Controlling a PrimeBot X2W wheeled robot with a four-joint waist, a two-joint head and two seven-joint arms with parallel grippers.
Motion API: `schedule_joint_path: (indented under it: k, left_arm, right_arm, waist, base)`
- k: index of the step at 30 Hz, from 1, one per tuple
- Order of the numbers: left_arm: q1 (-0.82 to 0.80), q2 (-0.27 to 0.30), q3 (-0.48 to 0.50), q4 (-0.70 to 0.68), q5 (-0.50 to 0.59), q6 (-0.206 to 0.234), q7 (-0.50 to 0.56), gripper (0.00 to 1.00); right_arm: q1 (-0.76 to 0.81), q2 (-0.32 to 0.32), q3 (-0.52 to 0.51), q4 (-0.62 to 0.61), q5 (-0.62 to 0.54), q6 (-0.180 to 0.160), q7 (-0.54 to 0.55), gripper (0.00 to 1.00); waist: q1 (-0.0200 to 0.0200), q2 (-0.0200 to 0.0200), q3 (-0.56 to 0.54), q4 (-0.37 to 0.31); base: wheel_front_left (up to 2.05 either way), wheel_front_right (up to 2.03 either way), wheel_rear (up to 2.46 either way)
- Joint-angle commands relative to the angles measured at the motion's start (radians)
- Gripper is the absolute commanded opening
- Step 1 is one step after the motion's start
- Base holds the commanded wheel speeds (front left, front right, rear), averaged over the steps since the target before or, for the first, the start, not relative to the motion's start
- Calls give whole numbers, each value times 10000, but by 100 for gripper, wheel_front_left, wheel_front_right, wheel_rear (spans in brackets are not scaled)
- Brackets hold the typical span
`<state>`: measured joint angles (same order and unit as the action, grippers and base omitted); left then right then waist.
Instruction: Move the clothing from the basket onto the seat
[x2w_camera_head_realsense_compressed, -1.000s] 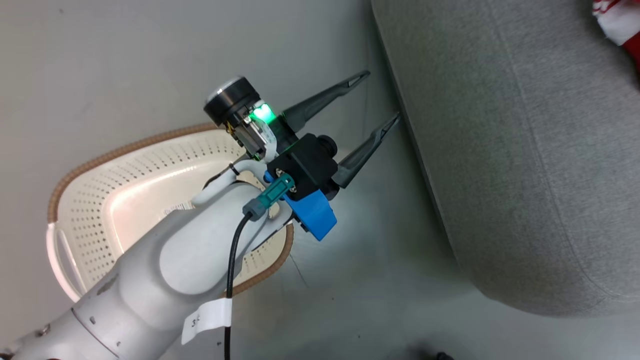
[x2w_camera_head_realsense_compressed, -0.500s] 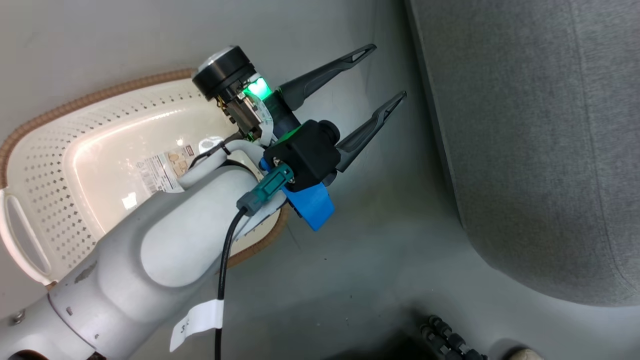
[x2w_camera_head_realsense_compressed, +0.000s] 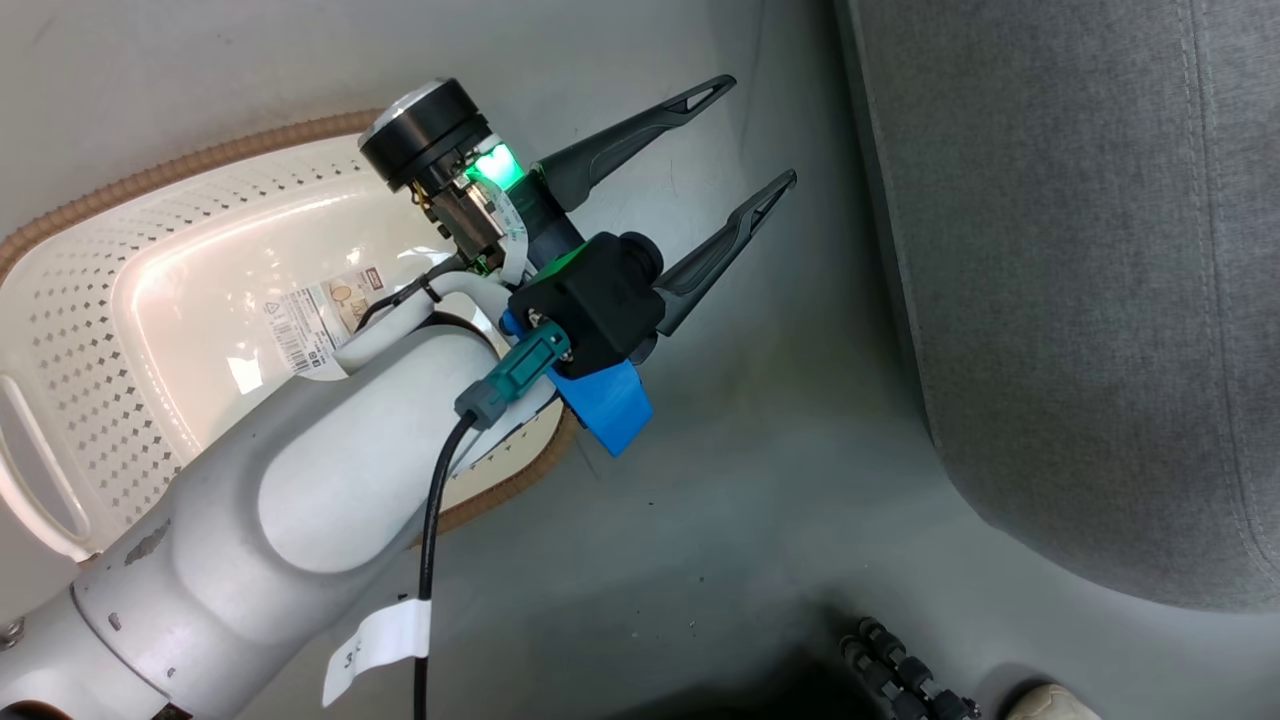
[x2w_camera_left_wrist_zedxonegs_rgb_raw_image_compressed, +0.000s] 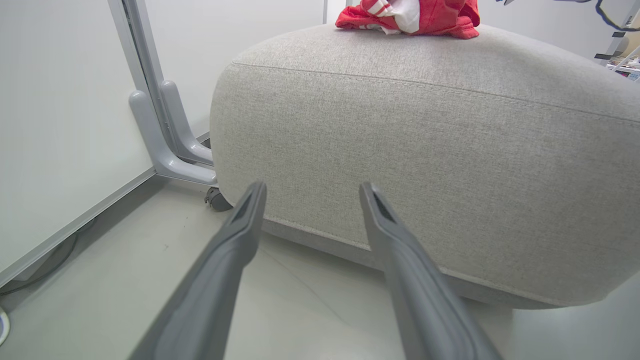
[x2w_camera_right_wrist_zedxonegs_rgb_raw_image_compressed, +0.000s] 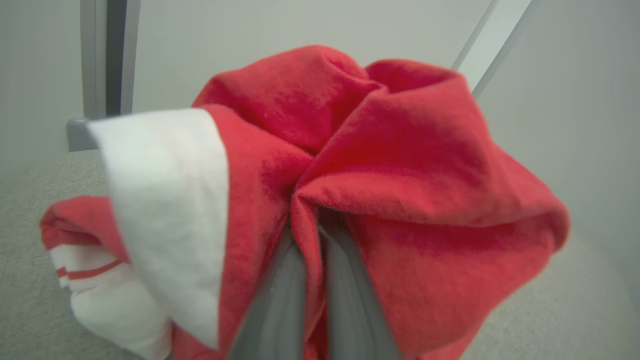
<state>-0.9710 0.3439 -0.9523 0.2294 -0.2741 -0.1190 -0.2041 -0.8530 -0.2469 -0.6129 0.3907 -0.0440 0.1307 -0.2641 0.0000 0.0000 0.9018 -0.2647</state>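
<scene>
The basket (x2w_camera_head_realsense_compressed: 150, 180), cream with a brown rim, lies at the left of the head view; its inside shows a paper label and no garment. My left gripper (x2w_camera_head_realsense_compressed: 752, 138) hangs open above the floor between the basket and the grey seat (x2w_camera_head_realsense_compressed: 1080, 300). In the left wrist view the left gripper (x2w_camera_left_wrist_zedxonegs_rgb_raw_image_compressed: 312, 192) points at the side of the seat (x2w_camera_left_wrist_zedxonegs_rgb_raw_image_compressed: 425, 165), with red and white clothing (x2w_camera_left_wrist_zedxonegs_rgb_raw_image_compressed: 410, 12) lying on top. In the right wrist view my right gripper (x2w_camera_right_wrist_zedxonegs_rgb_raw_image_compressed: 307, 235) is shut on red clothing (x2w_camera_right_wrist_zedxonegs_rgb_raw_image_compressed: 380, 160) with white trim, above the seat (x2w_camera_right_wrist_zedxonegs_rgb_raw_image_compressed: 30, 280).
A grey metal stand leg (x2w_camera_left_wrist_zedxonegs_rgb_raw_image_compressed: 165, 145) with a caster and a white panel (x2w_camera_left_wrist_zedxonegs_rgb_raw_image_compressed: 60, 125) stand left of the seat. A black ribbed object (x2w_camera_head_realsense_compressed: 900, 680) lies on the floor at the bottom of the head view.
The head camera has swung, so more of the basket's inside shows and the clothing on the seat has left the picture. The left gripper stays open, and has moved lower.
</scene>
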Motion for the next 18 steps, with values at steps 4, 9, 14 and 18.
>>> schedule_joint_path:
  k: [4,9,14,18]
  left_arm:
    - [-23,-2,-48,83,-57,103,-101,100]
    - [264,-205,-84,320,-196,166,-316,100]
    - [717,-474,23,670,-445,293,-530,100]
    - [1192,-626,341,995,-718,496,-603,100]
  right_arm:
    - [405,159,110,-281,46,-1,-4,100]
    - [1509,449,352,-998,121,1,-4,100]
    - [2926,813,481,-2035,182,-1,-4,100]
    - [3715,1057,791,-2892,273,1,-6,100]
  waist:
    - [0,0,-289,-53]
    - [0,0,-1066,-121]
    - [0,0,-2151,-170]
    - [0,0,-3119,-90]
  base:
    - [0,0,0]
    - [0,0,0]
    - [0,0,0]
    - [0,0,0]
